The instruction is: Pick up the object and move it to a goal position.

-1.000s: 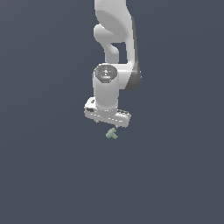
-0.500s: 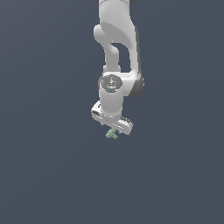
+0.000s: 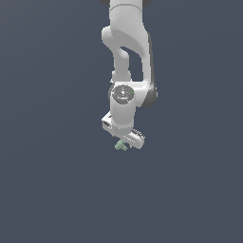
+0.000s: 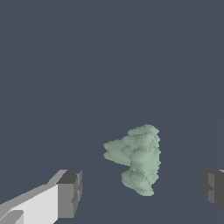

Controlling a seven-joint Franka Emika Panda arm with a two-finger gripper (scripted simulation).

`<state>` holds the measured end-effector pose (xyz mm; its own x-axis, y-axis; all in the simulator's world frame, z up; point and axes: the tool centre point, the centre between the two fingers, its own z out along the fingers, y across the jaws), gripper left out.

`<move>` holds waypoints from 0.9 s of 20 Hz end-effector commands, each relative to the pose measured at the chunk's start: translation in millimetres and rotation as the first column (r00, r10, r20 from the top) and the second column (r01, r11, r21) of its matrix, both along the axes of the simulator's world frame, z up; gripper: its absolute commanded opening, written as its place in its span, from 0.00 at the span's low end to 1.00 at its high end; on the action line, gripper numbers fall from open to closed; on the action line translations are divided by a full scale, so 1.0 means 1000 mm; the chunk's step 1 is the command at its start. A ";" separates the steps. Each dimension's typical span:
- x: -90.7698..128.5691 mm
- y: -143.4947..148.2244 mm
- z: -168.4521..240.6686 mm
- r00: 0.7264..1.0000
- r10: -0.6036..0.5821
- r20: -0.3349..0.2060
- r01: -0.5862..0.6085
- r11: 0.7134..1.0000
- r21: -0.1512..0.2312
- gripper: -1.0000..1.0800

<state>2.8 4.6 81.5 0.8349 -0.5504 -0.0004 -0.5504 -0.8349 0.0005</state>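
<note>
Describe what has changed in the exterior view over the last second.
The white arm's tool has come lower and swivelled, its body now slanting down toward the exterior view's right, closing in on the tiny pale grey-green lumpy piece. Nothing has been grasped: the wrist view shows the piece lying between the dark finger pads with gaps on both sides. The piece itself has stayed where it was.

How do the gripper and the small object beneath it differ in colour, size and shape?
Colour: the gripper is white with dark grey fingertips; the object is pale grey-green.
Size: the gripper is far larger than the object.
Shape: the gripper has flat, blocky faces; the object is lumpy with stubby prongs.
</note>
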 end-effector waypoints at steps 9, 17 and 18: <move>-0.001 0.000 -0.024 1.000 -0.003 0.000 0.003 1.000 0.000 0.96; 0.000 0.000 -0.050 1.000 -0.005 0.000 0.005 1.000 0.000 0.96; 0.000 0.000 -0.051 1.000 -0.005 0.000 0.005 1.000 0.000 0.96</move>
<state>1.9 4.8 32.0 0.8323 -0.5544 -0.0014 -0.5544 -0.8323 0.0011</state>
